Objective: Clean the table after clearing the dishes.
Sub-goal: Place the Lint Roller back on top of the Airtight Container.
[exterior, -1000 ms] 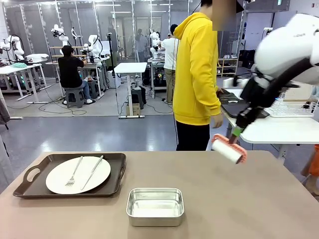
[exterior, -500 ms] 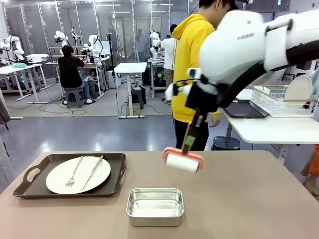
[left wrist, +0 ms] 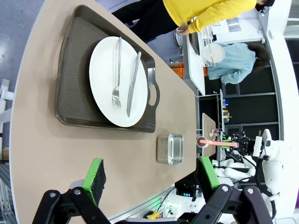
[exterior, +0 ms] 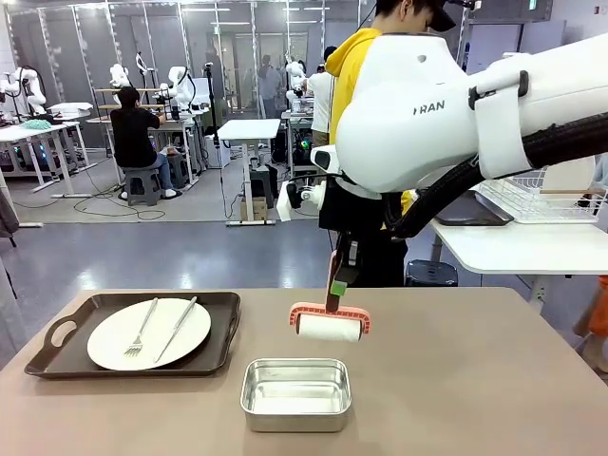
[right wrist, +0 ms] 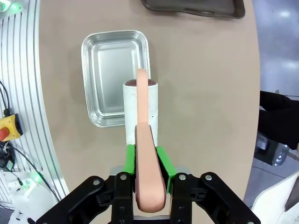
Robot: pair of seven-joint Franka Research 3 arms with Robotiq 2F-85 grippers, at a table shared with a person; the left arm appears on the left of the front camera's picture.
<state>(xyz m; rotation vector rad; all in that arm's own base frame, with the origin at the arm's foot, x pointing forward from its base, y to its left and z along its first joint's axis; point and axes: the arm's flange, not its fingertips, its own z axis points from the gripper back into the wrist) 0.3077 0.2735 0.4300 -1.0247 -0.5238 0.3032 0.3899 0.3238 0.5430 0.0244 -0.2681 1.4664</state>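
While one tray of dishes sits on the table, a lint roller hangs above it

Where the front view's lower middle starts, a shiny steel pan (exterior: 295, 393) sits on the taupe table (exterior: 475, 380), nearest the camera. Just behind and above it hangs a lint roller (exterior: 329, 325), its white roll level and its salmon handle rising to the right gripper (exterior: 337, 283). The roll does not touch the tabletop. In the right wrist view the green pads (right wrist: 164, 163) are pressed onto the handle from both sides, and the roll overlaps the pan's edge.

At the lower left of the front view, a dark handled tray (exterior: 57, 353) holds a round white plate (exterior: 104, 347). A fork (exterior: 141, 330) and a knife (exterior: 177, 328) lie side by side on the plate, well apart from the roller.

In the left wrist view the left gripper (left wrist: 150, 173) hovers high over the table with its jaws spread wide and nothing between them.

Beyond the table's far edge, a person (exterior: 344, 59) in a yellow hoodie stands largely hidden by the right arm (exterior: 427, 104). Farther back at mid right, a white table (exterior: 532, 252) carries a wire rack (exterior: 532, 199).
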